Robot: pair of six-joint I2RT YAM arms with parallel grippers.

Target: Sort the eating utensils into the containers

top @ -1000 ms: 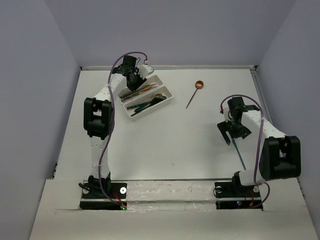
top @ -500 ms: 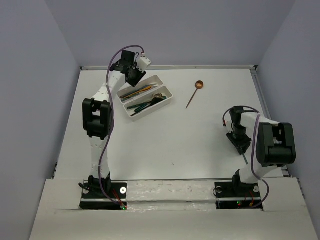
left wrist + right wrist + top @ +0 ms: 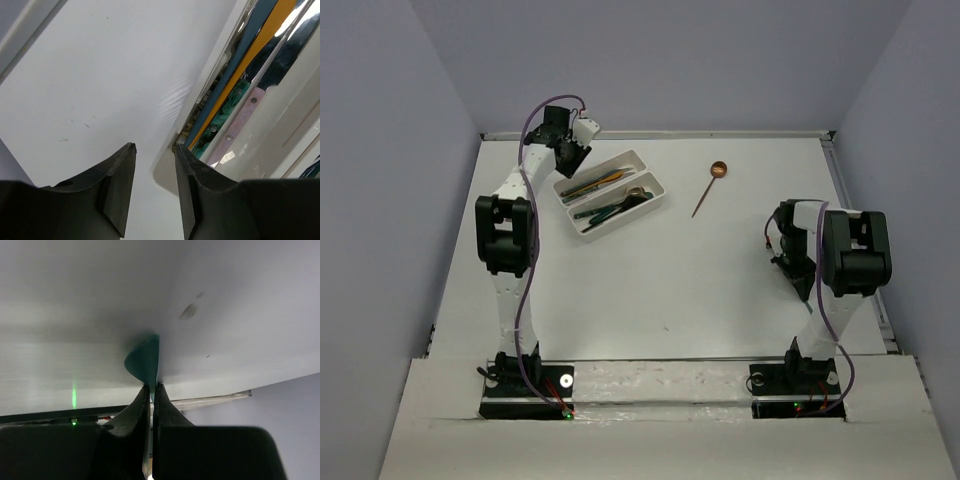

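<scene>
Teal knife (image 3: 144, 360): held in the right gripper (image 3: 152, 388), fingers drawn almost together with only the blade between them. The rounded teal tip pointed at the white table (image 3: 670, 290); could not tell whether it touched. This showed best in the right wrist view. From above, the right arm was folded back on itself at the table's right side, and I could make out only a small teal sliver of the knife there.

Far tray (image 3: 642, 160) and near tray (image 3: 630, 221): side by side, touching, set at an angle at far left of the table.
- Far tray, seen close from the left wrist: an orange-handled knife (image 3: 247, 62), a blue knife (image 3: 252, 32) beside it, a green marbled handle (image 3: 225, 110) and a pale pink handle (image 3: 241, 119), both riveted. All lay lengthwise and packed together.
- Near tray, from above: dark teal and black pieces and one gold-toned spoon bowl. Too small to sort further.

Copper spoon (image 3: 708, 188): loose on the table, right of the trays and well apart from them, bowl toward the far edge.

Left gripper (image 3: 154, 172): fingers parted and holding nothing, above the rounded end corner of the far tray.
</scene>
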